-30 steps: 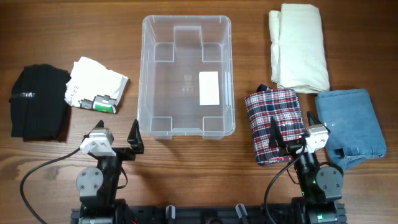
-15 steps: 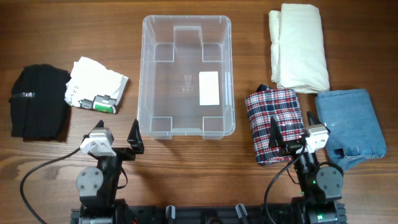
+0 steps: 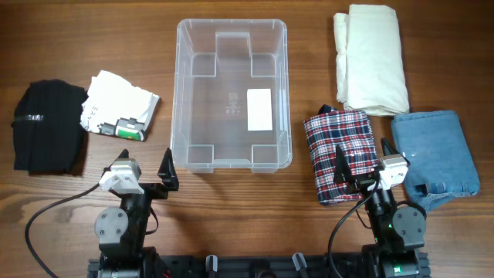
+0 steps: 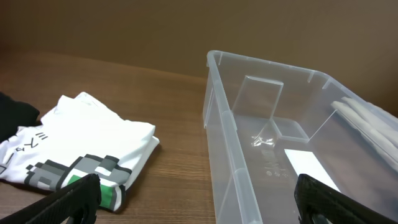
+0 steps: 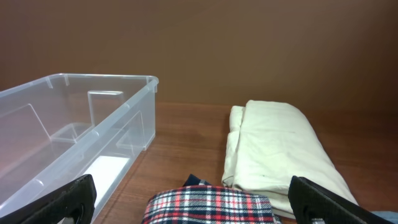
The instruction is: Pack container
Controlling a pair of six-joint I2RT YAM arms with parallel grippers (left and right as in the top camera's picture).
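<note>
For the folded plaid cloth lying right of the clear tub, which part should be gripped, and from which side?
Grip the plaid cloth at its near short edge, coming straight down with the right gripper, which sits open over that end. It lies flat and folded, so pinching the layered edge likely lifts all layers together.

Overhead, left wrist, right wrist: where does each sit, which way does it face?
Overhead: above the table, looking straight down on the container; left tool and right tool show near bottom edge.
Left wrist: low, facing forward at white shirt and container; own fingertips in bottom corners.
Right wrist: low, forward at cream cloth, plaid cloth; fingertips likewise.
Shared: both wrists see the container.
</note>
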